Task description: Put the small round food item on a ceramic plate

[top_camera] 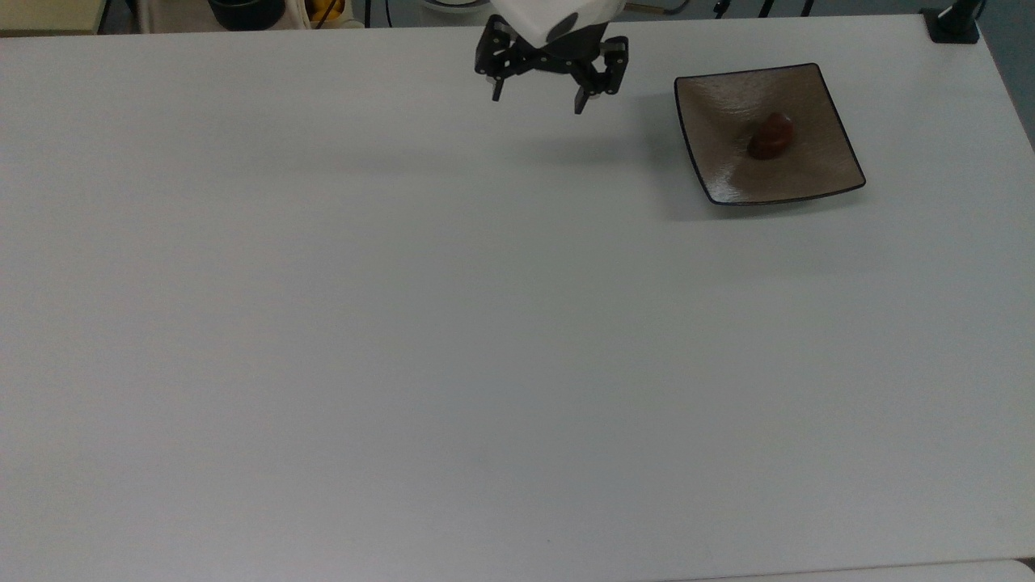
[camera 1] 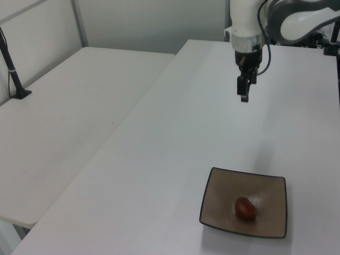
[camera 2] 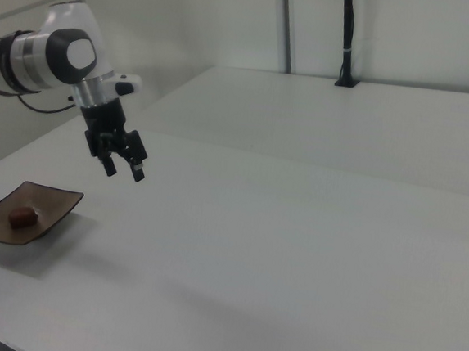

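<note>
No brand, label or writing can be read on anything in the scene.

The ceramic plate [top_camera: 770, 133] is the 1 container here, a square glossy brown dish with a thin dark rim and upturned corners. It sits on the white table [top_camera: 453, 339] near the far edge, toward the top view's right. The small round food item [top_camera: 769, 136] lies inside it, a dark red-brown lump resting on the plate's surface close to the middle. In the left view the plate [camera 1: 245, 209] is at the near end of the table with the food item [camera 1: 245, 208] in it, and in the right view the plate [camera 2: 26, 213] is at the right view's left with the lump [camera 2: 23, 217] on it.

The gripper [top_camera: 538, 99] hangs above bare table to the top view's left of the plate, well apart from it, with its 2 fingers spread wide and nothing between them. In the right view the gripper [camera 2: 125, 170] points down and is raised off the table.

A second white table [camera 1: 64, 117] stands alongside at the left view's left, with a black post [camera 1: 13, 69] mounted on it. Dark containers [top_camera: 247, 10] and cables sit beyond the far edge in the top view.
</note>
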You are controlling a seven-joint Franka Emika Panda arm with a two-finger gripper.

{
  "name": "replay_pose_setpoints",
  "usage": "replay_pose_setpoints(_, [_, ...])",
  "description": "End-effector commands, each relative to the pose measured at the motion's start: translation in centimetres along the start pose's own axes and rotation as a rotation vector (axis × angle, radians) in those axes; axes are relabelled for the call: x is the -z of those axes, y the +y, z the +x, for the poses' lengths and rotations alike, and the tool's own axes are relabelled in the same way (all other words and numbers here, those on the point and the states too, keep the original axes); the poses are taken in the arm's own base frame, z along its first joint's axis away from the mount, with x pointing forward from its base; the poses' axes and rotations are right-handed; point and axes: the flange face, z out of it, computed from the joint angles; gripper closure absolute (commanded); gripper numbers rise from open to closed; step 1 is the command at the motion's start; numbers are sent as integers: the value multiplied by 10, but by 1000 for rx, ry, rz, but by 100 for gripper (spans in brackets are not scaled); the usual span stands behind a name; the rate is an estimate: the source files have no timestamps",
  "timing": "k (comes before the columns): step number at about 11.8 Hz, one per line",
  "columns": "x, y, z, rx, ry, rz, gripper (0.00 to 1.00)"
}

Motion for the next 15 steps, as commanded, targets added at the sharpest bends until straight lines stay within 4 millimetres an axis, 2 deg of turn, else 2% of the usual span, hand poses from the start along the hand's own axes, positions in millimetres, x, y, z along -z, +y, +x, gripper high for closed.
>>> replay_pose_setpoints(1, [27,65,5,-83,43,98,0])
replay_pose_setpoints(3, [24,102,12,-121,45,124,0])
replay_pose_setpoints(5, [29,125,15,-164,73,147,0])
replay_pose_setpoints(8, [27,130,15,-167,65,170,0])
replay_pose_setpoints(15, [30,127,13,-147,65,170,0])
